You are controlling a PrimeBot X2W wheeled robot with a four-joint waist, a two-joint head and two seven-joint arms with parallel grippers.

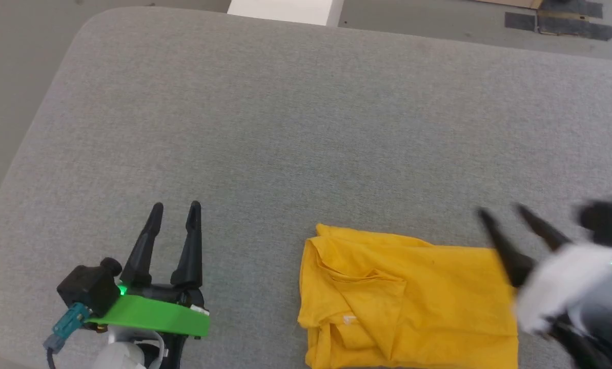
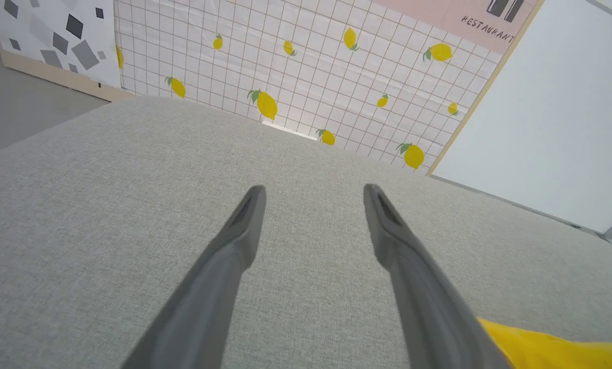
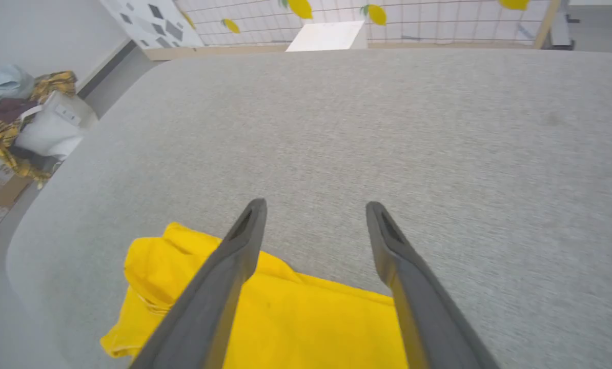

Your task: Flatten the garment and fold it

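On the grey surface [image 1: 285,128] the garment [image 1: 408,297] lies as a rough yellow rectangle between your left pincer [image 1: 176,205] and your right pincer [image 1: 501,209], long axis running from one to the other, rumpled layered end toward the left one, smoother end just under the right one. Both pincers stand wide, holding nothing. To my eye it looks folded already, so smooth the loose layers flat before pinching any edge.

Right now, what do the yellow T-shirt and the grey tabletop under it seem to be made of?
Yellow T-shirt: soft knit cloth, probably cotton, matte; it lies in limp folds and creases.
Grey tabletop: woven-looking fabric covering, matte and flecked, with rounded corners; what lies beneath is hidden.
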